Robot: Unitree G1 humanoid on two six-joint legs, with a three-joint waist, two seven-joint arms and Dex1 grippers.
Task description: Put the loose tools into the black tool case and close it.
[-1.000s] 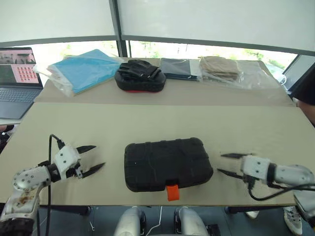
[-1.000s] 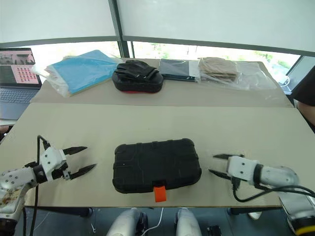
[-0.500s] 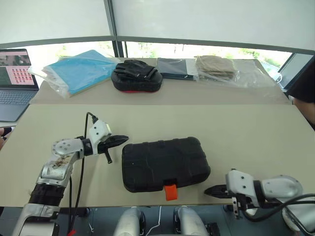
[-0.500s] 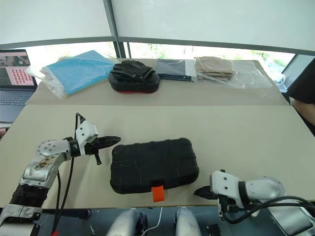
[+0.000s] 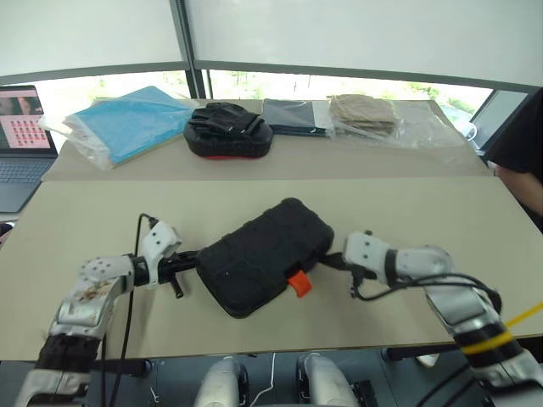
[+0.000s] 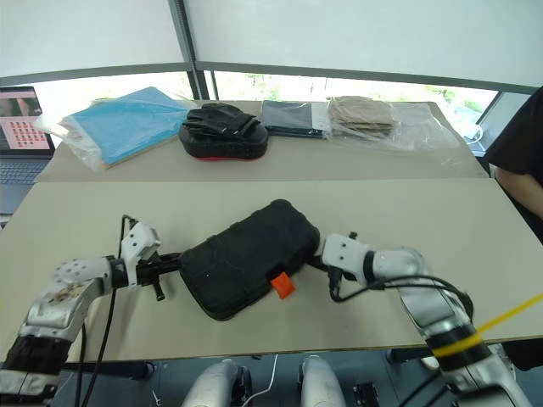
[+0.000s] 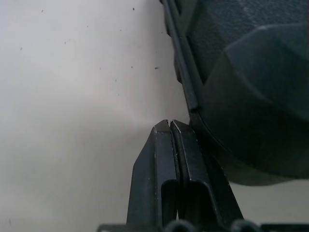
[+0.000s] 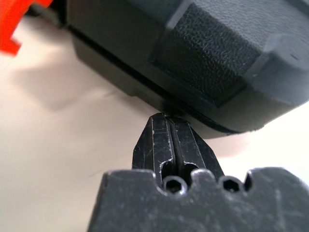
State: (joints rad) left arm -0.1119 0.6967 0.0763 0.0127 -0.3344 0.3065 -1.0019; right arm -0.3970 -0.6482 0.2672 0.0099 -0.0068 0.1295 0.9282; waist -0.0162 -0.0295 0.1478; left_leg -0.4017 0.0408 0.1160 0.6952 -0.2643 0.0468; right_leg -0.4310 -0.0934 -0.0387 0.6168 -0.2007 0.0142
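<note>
Closed case [image 5: 259, 264] lying skewed on the surface [image 5: 407, 208], toward its near edge, lid down and orange latch [image 5: 297, 283] facing that edge. We see the left gripper [image 5: 188, 262] at the case's left end, its jaws pressed together, their tips against the case's rim in the left wrist view [image 7: 170, 126]. We see the right gripper [image 5: 331, 262] at the case's right end, jaws likewise pressed together, with the tips touching the seam below the lid in the right wrist view [image 8: 166, 117]. Neither pair of jaws pinches anything. Along the surface's far edge we note a blue packet [image 5: 127, 123] toward the left corner, a black mitt [image 5: 225, 131] with a red edge, a dark folded cloth [image 5: 293, 116], and a tan bagged cloth [image 5: 366, 114]. A laptop [image 5: 21, 127] stands beyond the surface's left edge.
</note>
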